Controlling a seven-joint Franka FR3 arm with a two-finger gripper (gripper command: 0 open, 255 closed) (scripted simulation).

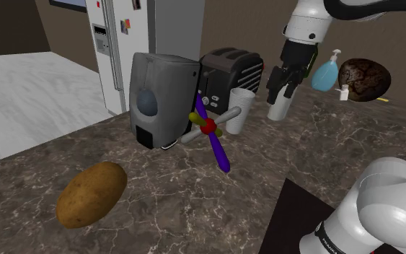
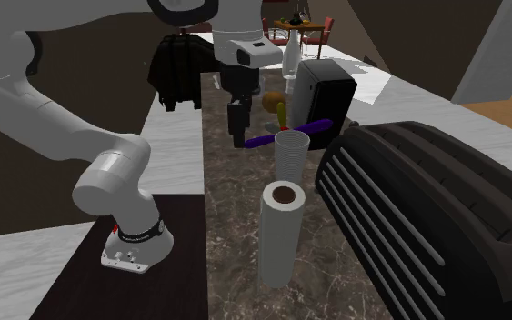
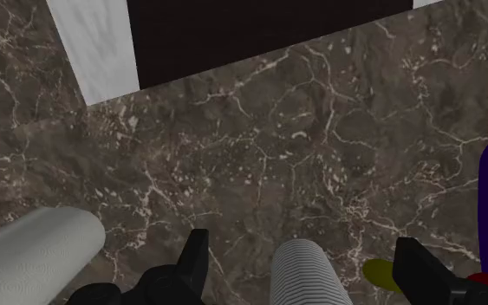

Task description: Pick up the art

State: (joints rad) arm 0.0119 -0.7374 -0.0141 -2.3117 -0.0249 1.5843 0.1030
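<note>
Shoulder view: white ribbed cup [image 1: 240, 110] stands upright beside the art [image 1: 208, 128].

You have one of each: one potato [image 1: 91, 193], one ribbed cup [image 1: 240, 110], one paper roll [image 2: 281, 232], one blue soap bottle [image 1: 325, 73], one black toaster [image 1: 231, 70], one grey appliance [image 1: 158, 97], one fridge [image 1: 118, 43] and one rod sculpture [image 1: 210, 130]. You can count three rods on that sculpture, purple, grey and yellow.

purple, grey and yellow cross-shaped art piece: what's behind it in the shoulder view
Grey boxy appliance, black toaster and white ribbed cup; the art piece covers part of the cup's lower side.
</note>
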